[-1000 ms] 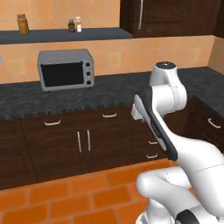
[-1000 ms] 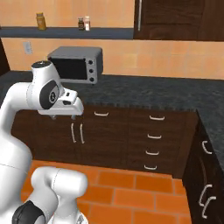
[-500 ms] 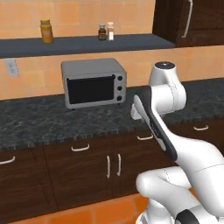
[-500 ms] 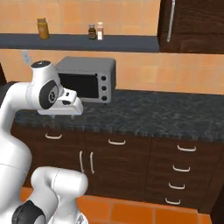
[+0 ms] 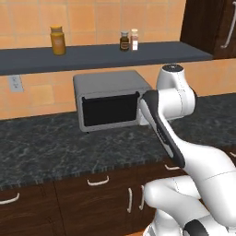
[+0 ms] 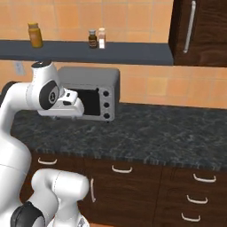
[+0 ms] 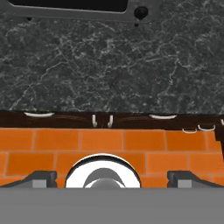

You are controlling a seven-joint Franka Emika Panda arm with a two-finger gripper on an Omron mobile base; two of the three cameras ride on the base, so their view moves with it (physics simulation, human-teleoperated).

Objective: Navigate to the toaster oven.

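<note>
The toaster oven [image 5: 110,105] is a silver-grey box with a wide black glass door, standing on the dark granite counter [image 5: 50,147] under a shelf. It sits just left of centre in the left base view. In the right base view the toaster oven [image 6: 95,95] stands behind my hand [image 6: 66,105], which hangs over the floor in front of the counter and points down. Its lower front edge [image 7: 78,9] runs along the top of the hand view. My gripper [image 7: 112,177] is open, its fingertips [image 7: 41,177] far apart with nothing between them.
A dark shelf [image 5: 101,54] above the oven carries an amber jar [image 5: 57,40] and two small bottles [image 5: 128,40]. A dark upper cabinet [image 6: 199,31] hangs at the right. Brown drawers and doors [image 6: 133,186] lie below the counter, over an orange tiled floor [image 7: 109,148].
The whole picture has shifted as the base drove: the toaster oven and counter now look larger and nearer the middle. The arm holds the same pose.
</note>
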